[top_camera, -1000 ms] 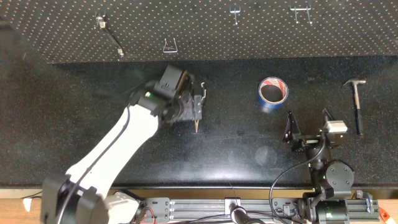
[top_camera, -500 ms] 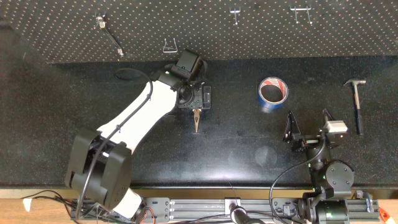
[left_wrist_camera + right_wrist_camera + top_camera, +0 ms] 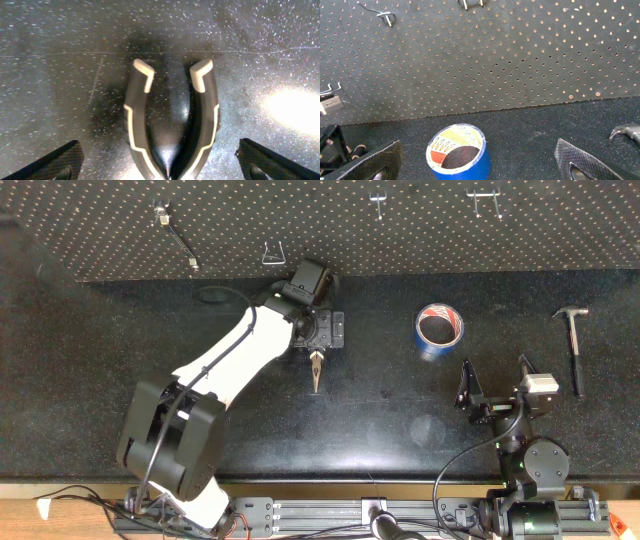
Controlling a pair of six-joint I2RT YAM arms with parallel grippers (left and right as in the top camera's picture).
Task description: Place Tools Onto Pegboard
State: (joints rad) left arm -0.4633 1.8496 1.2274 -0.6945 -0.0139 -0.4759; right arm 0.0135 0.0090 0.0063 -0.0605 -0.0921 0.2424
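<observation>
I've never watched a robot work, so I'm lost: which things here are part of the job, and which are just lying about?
Part of the job: pliers, tape roll, hammer, pegboard with hooks, one slim item already hanging.
Just lying about: cables and metal rail at the front edge.

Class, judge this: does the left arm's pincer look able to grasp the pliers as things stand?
Probably yes: the open left pincer sits right over the pliers, both handles between its fingers, nothing blocking.
</observation>
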